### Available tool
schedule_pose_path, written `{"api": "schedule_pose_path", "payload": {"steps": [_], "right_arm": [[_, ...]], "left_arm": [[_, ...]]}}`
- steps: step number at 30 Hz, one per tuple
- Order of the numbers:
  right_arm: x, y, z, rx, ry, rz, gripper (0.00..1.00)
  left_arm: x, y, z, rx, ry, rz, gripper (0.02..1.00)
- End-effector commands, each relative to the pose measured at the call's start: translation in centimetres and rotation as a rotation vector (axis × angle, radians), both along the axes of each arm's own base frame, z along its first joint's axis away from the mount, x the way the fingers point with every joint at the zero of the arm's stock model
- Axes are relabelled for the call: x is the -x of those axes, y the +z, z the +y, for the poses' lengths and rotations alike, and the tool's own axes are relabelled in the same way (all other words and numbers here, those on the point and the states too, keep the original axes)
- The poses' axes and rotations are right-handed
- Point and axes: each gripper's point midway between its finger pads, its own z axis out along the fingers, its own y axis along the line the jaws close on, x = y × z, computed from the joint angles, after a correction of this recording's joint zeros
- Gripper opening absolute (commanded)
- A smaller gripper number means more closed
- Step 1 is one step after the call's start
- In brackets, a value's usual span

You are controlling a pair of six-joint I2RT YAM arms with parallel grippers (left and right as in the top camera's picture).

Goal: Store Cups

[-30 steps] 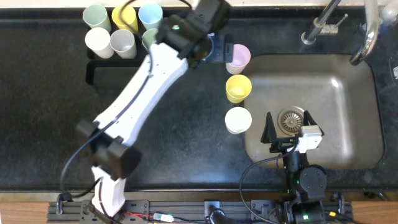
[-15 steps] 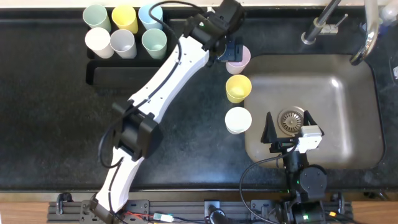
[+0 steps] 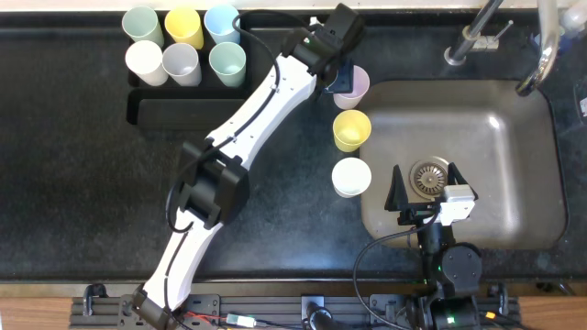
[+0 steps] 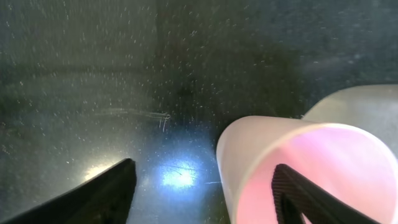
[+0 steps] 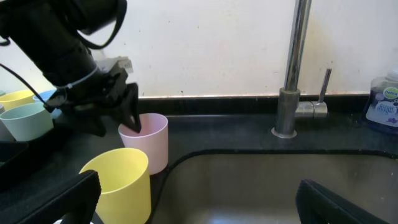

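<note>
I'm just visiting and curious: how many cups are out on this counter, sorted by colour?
Green cups: 2
Yellow cups: 2
White cups: 2
Grey cup: 1
Blue cup: 1
Pink cup: 1
Total: 9 cups

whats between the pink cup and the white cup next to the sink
A yellow cup stands between the pink cup and the white cup, seen in the top view.
</note>
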Motion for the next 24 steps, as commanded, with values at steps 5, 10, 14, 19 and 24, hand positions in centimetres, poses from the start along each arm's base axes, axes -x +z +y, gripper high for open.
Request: {"api": "schedule_pose_path", "payload": {"steps": [5,10,14,19,24], "right_arm": [[0.0,-0.4,-0.1,0.003,-0.002,0.0,0.998],[0.0,-0.4,-0.1,0.003,-0.002,0.0,0.996],[0.0,-0.4,-0.1,0.003,-0.002,0.0,0.998],[0.0,-0.4,-0.1,0.003,-0.002,0.0,0.998],[0.0,-0.4,-0.1,0.003,-0.002,0.0,0.998]], "left_arm": [[-0.3,0.5,-0.4,0.023,-0.006,-0.006,0.362],[-0.5,0.6,-0.6,0.029,-0.007,-0.015,0.143],[-0.7,0.6,-0.7,0.031,-0.012,-0.02,0.034],[-0.5,2.3,-0.7,0.037,-0.05,-0.046,0.034],[-0.2,10.7,2.2,0.005,0.003,-0.202,0.034]]}}
